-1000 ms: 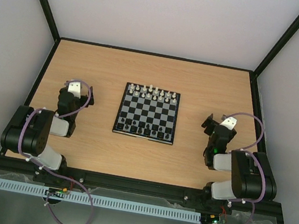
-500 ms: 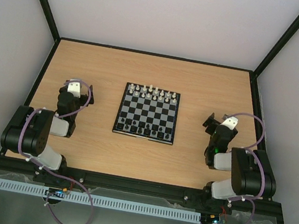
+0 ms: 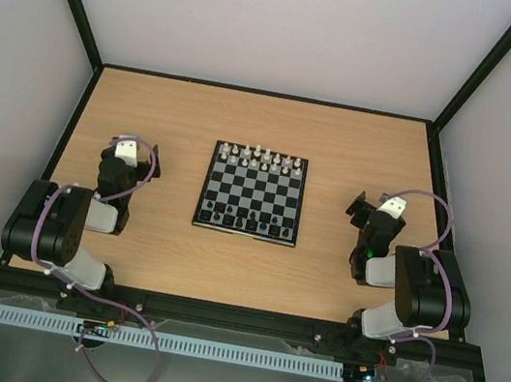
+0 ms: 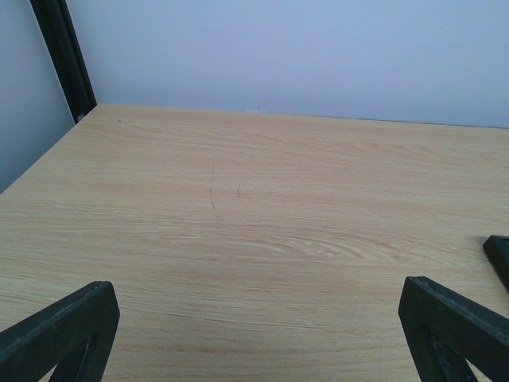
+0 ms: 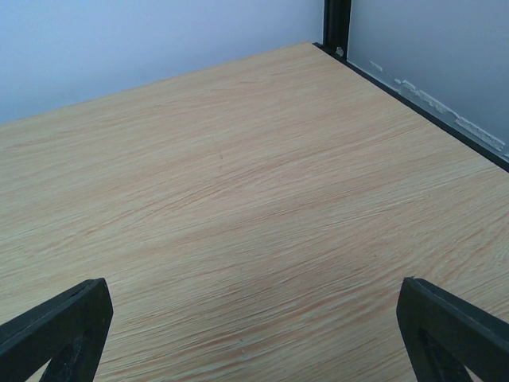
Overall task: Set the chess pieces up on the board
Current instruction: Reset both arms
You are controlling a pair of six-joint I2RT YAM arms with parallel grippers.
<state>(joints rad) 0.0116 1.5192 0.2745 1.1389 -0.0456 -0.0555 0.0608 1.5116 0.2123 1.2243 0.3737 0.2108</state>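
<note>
Many tiny chess pieces (image 3: 257, 157), white far and dark near, line the board (image 3: 252, 190).

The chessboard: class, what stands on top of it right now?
On the board, white pieces line the far rows and dark pieces the near rows; the middle squares are bare. Nothing covers the board, but the pieces are too small to tell each kind.

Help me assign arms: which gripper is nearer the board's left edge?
Left. The left gripper sits just left of the board; the right gripper is beyond its opposite edge.
</note>
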